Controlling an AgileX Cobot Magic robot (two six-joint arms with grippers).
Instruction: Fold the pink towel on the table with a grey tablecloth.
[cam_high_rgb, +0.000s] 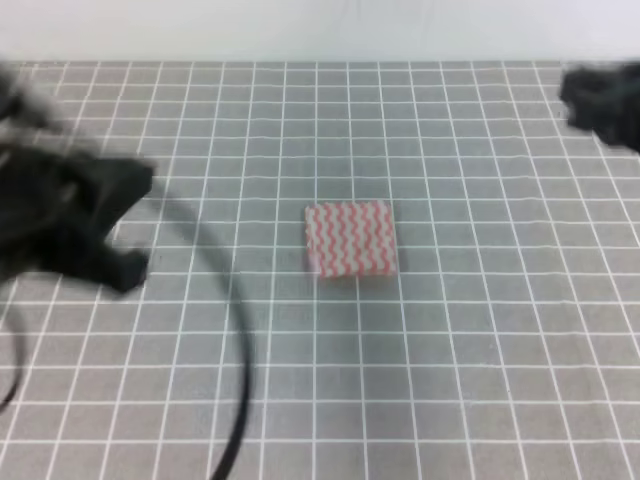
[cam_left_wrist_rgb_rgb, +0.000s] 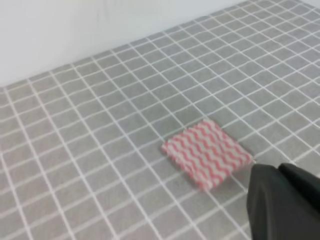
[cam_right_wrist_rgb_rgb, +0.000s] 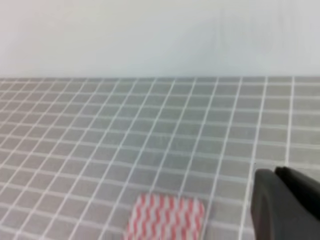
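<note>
Black cable (cam_high_rgb: 235, 380) is trailing behind the left gripper (cam_high_rgb: 125, 225) (jaws blurred, cannot tell); right gripper (cam_high_rgb: 600, 100) is idling well apart, equally unreadable. Pink towel (cam_high_rgb: 349, 238) is lying folded mid grey tablecloth (cam_high_rgb: 480, 340); cable sweeping could be snagging it

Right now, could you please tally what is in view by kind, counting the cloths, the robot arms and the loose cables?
Pink towel, lying folded and compact: 1
Grey gridded tablecloth: 1
Robot arms, left and right, both clear of the towel: 2
Black cable: 1
Total: 5
</note>
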